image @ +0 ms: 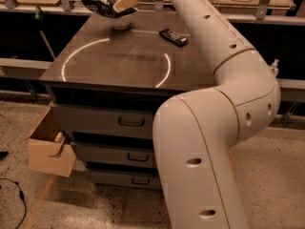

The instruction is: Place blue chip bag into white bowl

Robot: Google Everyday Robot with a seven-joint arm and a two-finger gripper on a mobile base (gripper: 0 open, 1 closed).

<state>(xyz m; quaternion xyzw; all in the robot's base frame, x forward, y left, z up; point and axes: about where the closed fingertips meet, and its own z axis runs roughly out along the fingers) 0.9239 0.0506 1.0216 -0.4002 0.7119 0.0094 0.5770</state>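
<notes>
The arm [214, 128] is creamy white all over, dotted with small dark holes. Its gripper [125, 2], up at the table's far edge above the bowl, is pale tan. The blue chip bag [101, 5] looks almost black from here (with flecks of white print), and the white bowl [119, 22] is plain. The table [119, 61] top is dull grey-brown, crossed by a thin bright ring. The packet [173, 36] is black, the cardboard box [47, 149] tan, the floor [95, 204] speckled beige.

My gripper [125, 2] is drawing away from the small round white bowl [119, 23]. The puffy dark blue glossy chip bag [101, 5] is resting across its rim.
</notes>
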